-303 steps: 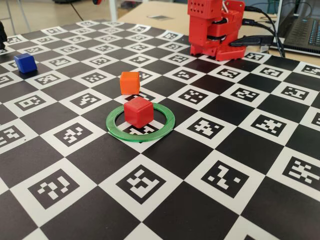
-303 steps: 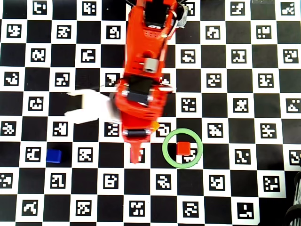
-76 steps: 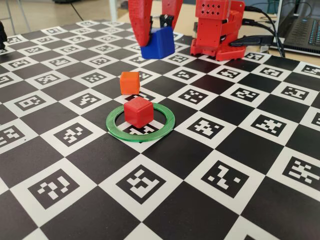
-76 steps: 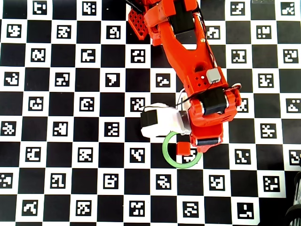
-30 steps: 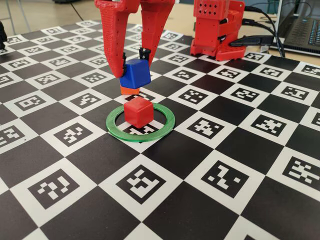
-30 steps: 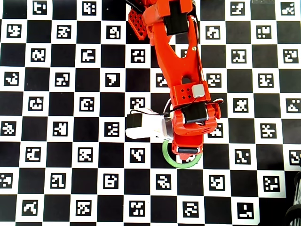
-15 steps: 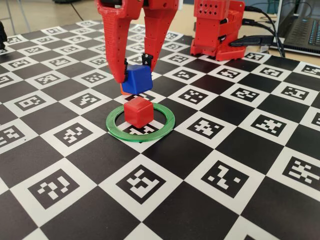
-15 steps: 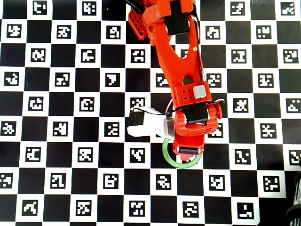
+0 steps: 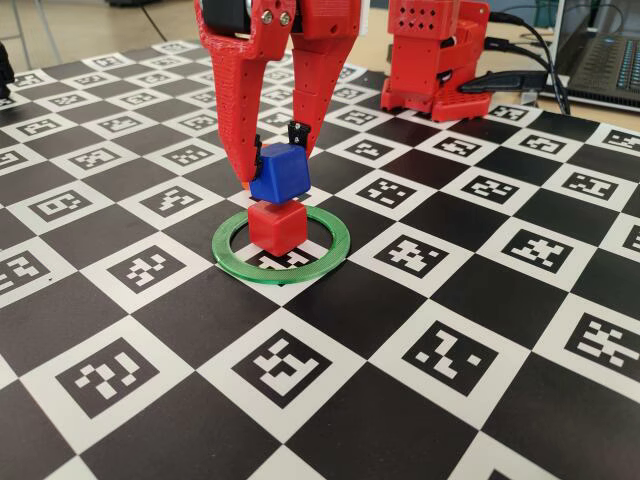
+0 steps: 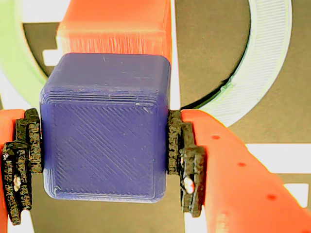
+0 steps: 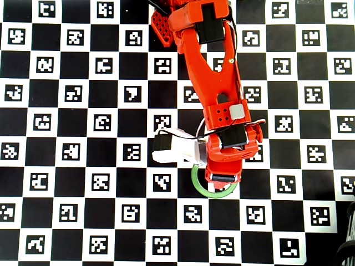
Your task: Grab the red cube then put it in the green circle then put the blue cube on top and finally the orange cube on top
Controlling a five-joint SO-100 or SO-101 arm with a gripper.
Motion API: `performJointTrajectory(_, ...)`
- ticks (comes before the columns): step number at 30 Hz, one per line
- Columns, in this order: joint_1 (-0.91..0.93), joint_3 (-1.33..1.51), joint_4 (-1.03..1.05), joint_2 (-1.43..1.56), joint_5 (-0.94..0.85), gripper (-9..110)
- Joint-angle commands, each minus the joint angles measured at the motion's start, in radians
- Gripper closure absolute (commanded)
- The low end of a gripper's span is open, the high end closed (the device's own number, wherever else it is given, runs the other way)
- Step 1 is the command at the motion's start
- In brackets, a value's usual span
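Gripper (image 9: 272,160) squeezed tight on the blue cube (image 9: 278,173), one black pad (image 10: 183,160) pressed on each side of it in the wrist view. Blue cube tilted a little, right above the red cube (image 9: 276,227), maybe just touching its top; hard to tell. Red cube sitting inside the green circle (image 9: 330,246), on the checkered board (image 9: 450,300). Orange cube hidden behind the gripper. Green circle half covered by the arm (image 11: 213,83) in the overhead view.

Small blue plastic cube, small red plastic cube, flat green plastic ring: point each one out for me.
small blue plastic cube (image 9: 281,174), fixed view, front face.
small red plastic cube (image 9: 275,227), fixed view, front face.
flat green plastic ring (image 9: 322,253), fixed view, right rim.
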Motion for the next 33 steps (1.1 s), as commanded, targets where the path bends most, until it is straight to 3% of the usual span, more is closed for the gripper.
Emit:
performJointTrajectory(1, -0.005, -0.012, -0.011, 0.023, 0.002, 95)
performJointTrajectory(24, 0.006, 0.008, -0.034, 0.020, -0.002, 95)
performJointTrajectory(33, 0.012, 0.014, -0.026, 0.026, 0.009, 82)
